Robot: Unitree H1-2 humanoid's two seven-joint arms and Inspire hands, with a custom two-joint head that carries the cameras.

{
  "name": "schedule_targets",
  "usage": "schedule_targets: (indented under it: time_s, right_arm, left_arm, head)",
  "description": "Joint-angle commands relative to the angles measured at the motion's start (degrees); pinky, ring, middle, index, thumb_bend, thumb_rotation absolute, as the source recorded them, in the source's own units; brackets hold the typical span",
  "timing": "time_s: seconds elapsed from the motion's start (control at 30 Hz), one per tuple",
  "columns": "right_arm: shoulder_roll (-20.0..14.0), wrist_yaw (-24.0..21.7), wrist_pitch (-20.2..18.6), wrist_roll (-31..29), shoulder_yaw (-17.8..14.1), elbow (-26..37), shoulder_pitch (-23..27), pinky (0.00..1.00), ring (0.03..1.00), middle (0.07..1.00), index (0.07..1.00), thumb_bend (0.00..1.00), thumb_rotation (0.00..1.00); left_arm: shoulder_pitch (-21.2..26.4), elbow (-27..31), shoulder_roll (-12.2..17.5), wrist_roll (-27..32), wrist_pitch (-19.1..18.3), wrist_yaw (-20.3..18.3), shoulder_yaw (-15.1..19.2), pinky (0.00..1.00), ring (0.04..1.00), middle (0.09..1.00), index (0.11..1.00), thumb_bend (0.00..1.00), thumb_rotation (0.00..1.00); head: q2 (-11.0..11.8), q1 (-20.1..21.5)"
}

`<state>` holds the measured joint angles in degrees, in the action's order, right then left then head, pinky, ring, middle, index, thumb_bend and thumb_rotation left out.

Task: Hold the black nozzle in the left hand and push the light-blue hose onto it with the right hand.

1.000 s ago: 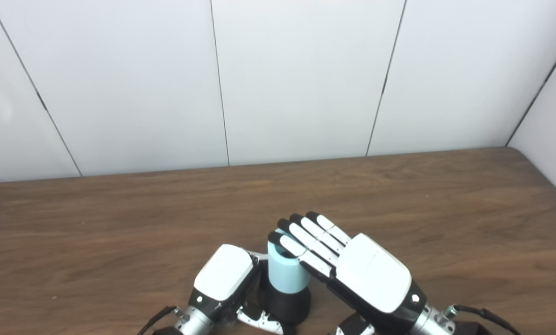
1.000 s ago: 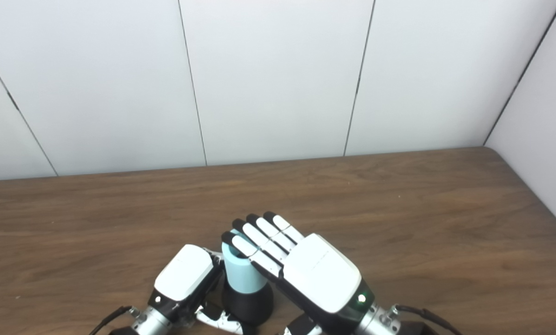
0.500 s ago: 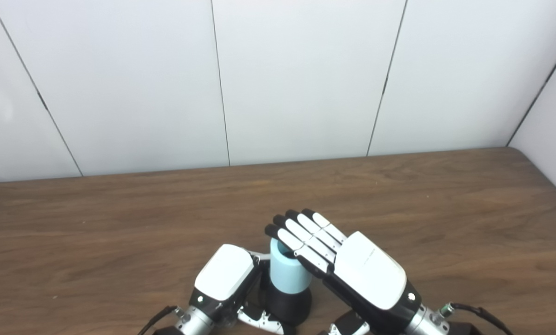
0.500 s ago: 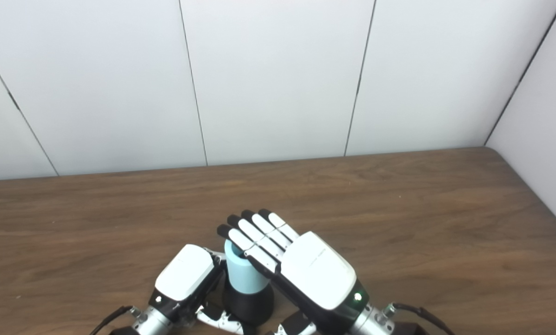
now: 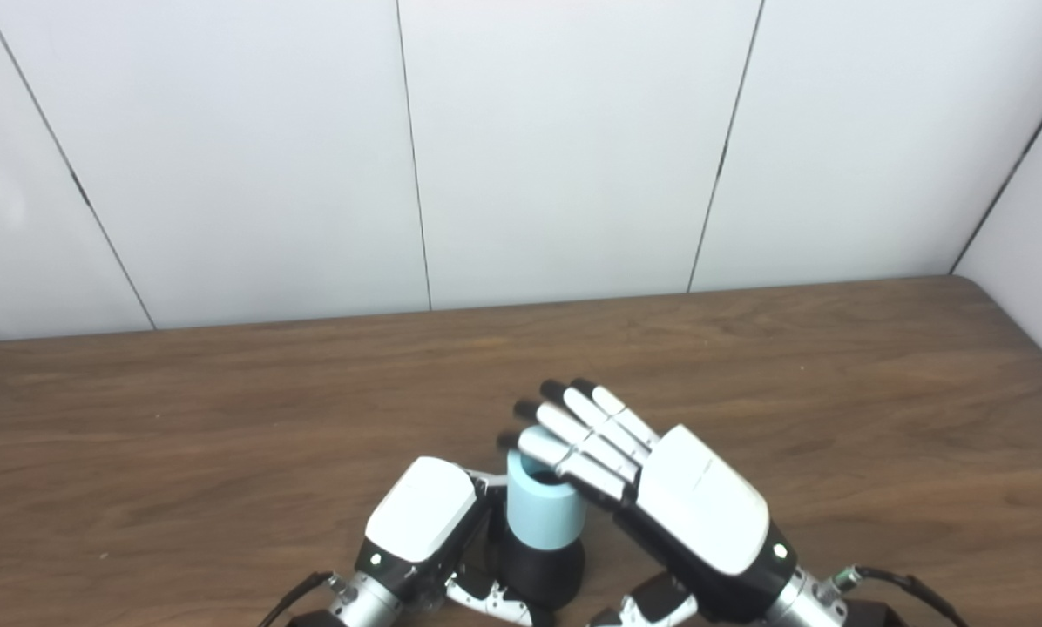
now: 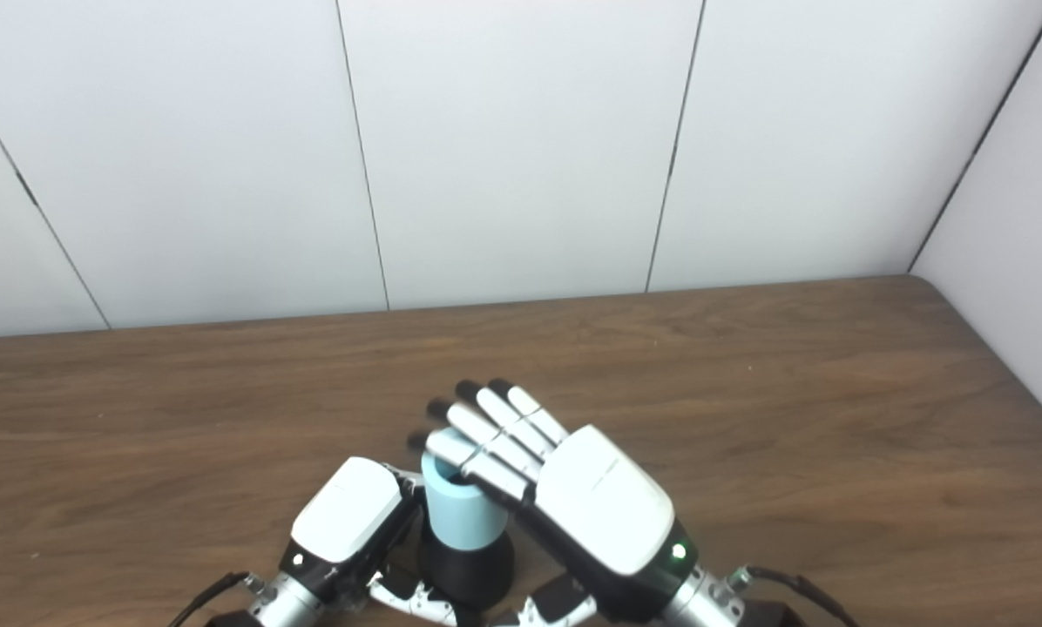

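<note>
While the wooden table (image 5: 225, 418) spreads wide, the right hand (image 5: 660, 496) lies flat, fingers extended over the light-blue hose (image 5: 543, 509), holding nothing. At the near edge, the left hand (image 5: 421, 522) grips the black nozzle (image 5: 543, 570) seated in the hose's bottom.

Hose (image 5: 542, 509) upright on nozzle (image 5: 540, 570), bottom centre of frame; left hand (image 5: 421, 522) touching left side, right hand (image 5: 660, 496) flat over top; table (image 5: 225, 418) beneath.

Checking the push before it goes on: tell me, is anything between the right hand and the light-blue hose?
Nothing visible. The right hand lies flat, fingers across the open top of the light-blue hose, which stands on the black nozzle beside the left hand.
</note>
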<state>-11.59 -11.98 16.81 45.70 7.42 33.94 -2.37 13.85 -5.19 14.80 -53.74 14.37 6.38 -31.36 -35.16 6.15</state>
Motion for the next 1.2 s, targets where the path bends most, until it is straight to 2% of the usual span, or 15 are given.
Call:
schedule_targets:
  time_s: [0.0,0.1,0.2,0.3,0.4,0.5,0.67,0.9,1.17]
  right_arm:
    - [0.85,3.09,-0.71,-3.19,-1.76,0.53,1.83,1.00,1.000,1.000,0.998,0.76,0.87]
    - [1.64,3.76,-2.33,-7.82,-3.53,-0.41,2.38,1.00,1.000,1.000,1.000,0.80,0.90]
    - [3.01,4.60,-4.92,-14.06,-5.13,-1.32,2.40,1.00,1.000,1.000,1.000,0.83,0.88]
    - [4.45,7.16,-4.51,-17.28,-6.45,-3.38,2.35,0.96,1.000,1.000,1.000,0.80,0.87]
    - [4.84,8.53,-3.42,-18.06,-7.00,-4.93,2.25,0.97,1.000,1.000,1.000,0.79,0.87]
    - [4.14,8.15,-3.14,-16.56,-6.43,-4.64,1.66,0.97,1.000,1.000,1.000,0.81,0.89]
    - [1.89,6.43,-2.03,-12.11,-3.73,-3.83,1.22,0.97,1.000,0.996,0.987,0.80,0.89]
    - [-0.52,4.37,-0.98,-6.51,0.38,-1.84,0.33,0.96,1.000,0.978,0.935,0.78,0.83]
    - [-1.66,3.32,-0.08,-3.92,2.51,-1.49,-0.34,0.96,1.000,0.971,0.923,0.77,0.78]
  left_arm:
    - [-2.24,-2.39,0.25,-0.57,0.15,-2.43,-1.77,0.13,0.162,0.471,0.480,0.52,0.00]
    - [-2.21,-2.66,0.16,-0.47,0.30,-2.19,-1.77,0.13,0.161,0.471,0.480,0.52,0.00]
    - [-2.12,-3.19,0.12,-0.83,1.03,-0.82,-1.84,0.12,0.157,0.471,0.480,0.52,0.00]
    - [-2.09,-3.49,0.10,-1.05,1.34,-0.01,-1.86,0.11,0.150,0.471,0.479,0.52,0.00]
    - [-2.07,-3.40,0.20,-1.03,1.25,-0.31,-1.89,0.12,0.158,0.471,0.479,0.52,0.00]
    - [-2.01,-3.38,0.22,-0.99,1.11,-0.48,-1.89,0.12,0.158,0.471,0.479,0.52,0.00]
    - [-1.98,-3.59,0.22,-0.60,1.43,-0.25,-1.79,0.12,0.153,0.471,0.479,0.52,0.00]
    - [-2.06,-3.35,0.25,-0.80,1.32,-0.31,-1.85,0.12,0.155,0.471,0.479,0.52,0.00]
    - [-1.97,-3.62,0.12,-0.70,1.37,-0.20,-1.85,0.11,0.145,0.471,0.479,0.52,0.00]
  head:
    - [-0.03,0.15]
    - [0.04,0.10]
    - [0.05,-0.06]
    - [0.04,-0.02]
    - [-0.04,0.07]
    - [-0.02,-0.02]
    - [0.01,0.02]
    - [-0.06,0.03]
    - [-0.01,0.04]
